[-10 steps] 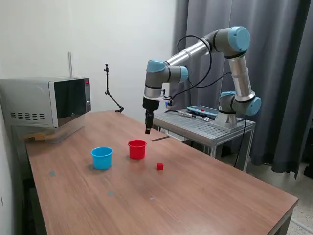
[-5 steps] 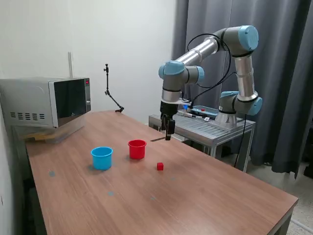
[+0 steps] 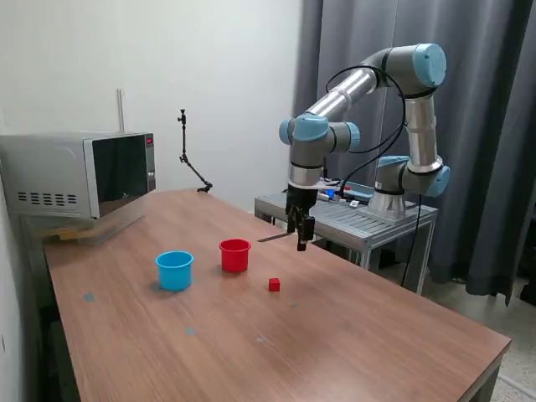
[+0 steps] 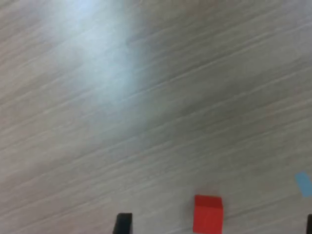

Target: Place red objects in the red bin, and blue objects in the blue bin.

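Observation:
One small red cube point(image 3: 274, 285) lies on the wooden table, to the exterior view's right of the red bin point(image 3: 235, 255). The blue bin point(image 3: 174, 270), a light blue cup, stands on the red bin's other side. My gripper point(image 3: 301, 243) hangs above the table, behind the cube and toward the exterior view's right of it, clear of both cups. In the wrist view the red cube point(image 4: 208, 213) shows on the wood far below, and one dark fingertip point(image 4: 123, 223) stands wide apart from the other at the picture's edge, nothing held. No blue objects to sort are in view; the cups' insides are hidden.
A microwave point(image 3: 79, 174) sits at the table's far end on the exterior view's left. A metal cart point(image 3: 356, 219) carrying the arm's base stands behind the table, with a small black stand point(image 3: 191, 159) by the wall. Small bluish marks point(image 3: 190, 330) dot the wood.
The arm has swung toward the exterior view's right, from behind the red bin to a spot past it, and the gripper has come a little lower. Cups and cube have not moved.

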Tool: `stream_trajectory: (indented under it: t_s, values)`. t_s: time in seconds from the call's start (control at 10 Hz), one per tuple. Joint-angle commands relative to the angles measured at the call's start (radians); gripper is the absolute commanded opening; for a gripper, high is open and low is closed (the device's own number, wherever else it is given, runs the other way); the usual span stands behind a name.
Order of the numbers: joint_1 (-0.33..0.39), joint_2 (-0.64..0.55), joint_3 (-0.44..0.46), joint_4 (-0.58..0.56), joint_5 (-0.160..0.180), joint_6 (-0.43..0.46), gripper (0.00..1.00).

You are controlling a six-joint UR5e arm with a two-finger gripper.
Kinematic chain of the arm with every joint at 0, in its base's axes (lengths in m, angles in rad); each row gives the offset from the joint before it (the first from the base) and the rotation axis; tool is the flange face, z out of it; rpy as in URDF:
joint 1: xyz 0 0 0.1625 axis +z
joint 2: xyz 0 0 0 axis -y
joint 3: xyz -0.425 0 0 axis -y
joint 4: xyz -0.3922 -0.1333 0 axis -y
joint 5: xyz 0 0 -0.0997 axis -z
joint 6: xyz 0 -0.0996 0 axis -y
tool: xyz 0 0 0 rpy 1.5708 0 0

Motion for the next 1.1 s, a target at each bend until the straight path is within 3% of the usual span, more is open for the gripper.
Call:
stream_trajectory:
  t_s: [0.0, 0.4, 0.6, 0.8, 1.0]
  values:
    - [0.004, 0.034, 0.004, -0.031, 0.001, -0.005, 1.00]
    - [0.016, 0.081, -0.002, -0.100, 0.014, -0.097, 1.00]
    - [0.014, 0.109, 0.003, -0.117, 0.014, -0.105, 1.00]
    - [0.014, 0.140, 0.010, -0.133, 0.051, -0.128, 1.00]
    - [0.011, 0.154, 0.007, -0.137, 0.051, -0.123, 1.00]
